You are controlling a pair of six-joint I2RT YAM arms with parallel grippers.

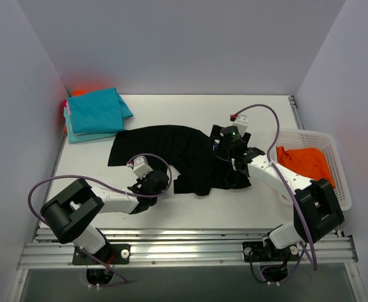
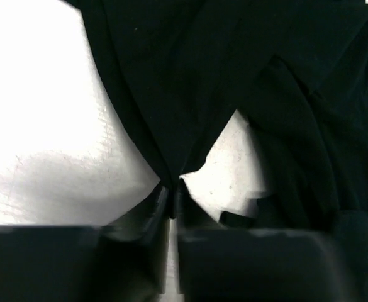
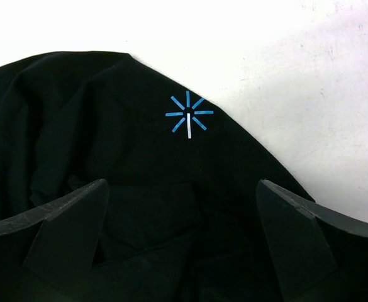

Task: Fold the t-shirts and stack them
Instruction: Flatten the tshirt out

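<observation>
Black t-shirt (image 1: 171, 148) is lying crumpled mid-surface (image 1: 190, 113). Left end effector (image 2: 173, 200) is pinched together on a corner of its near edge. Right end effector (image 3: 182, 201) has its fingers wide apart, right over the shirt by the little blue starburst logo (image 3: 189, 114). Teal t-shirts (image 1: 95, 113) sit stacked in the far-left corner, and the orange t-shirt (image 1: 304, 162) is in the white basket (image 1: 340, 176).

**A:** where's the top cam sitting?

**B:** high up behind the arm bases, tilted down at the whole table (image 1: 190, 214). Wrist cams are way closer: the left one peeks past the left gripper (image 2: 174, 189) at the black t-shirt (image 2: 190, 75) edge. The right one looks down past the right gripper (image 3: 182, 185) at its blue star print (image 3: 189, 114). All three catch that shirt and the print.
</observation>
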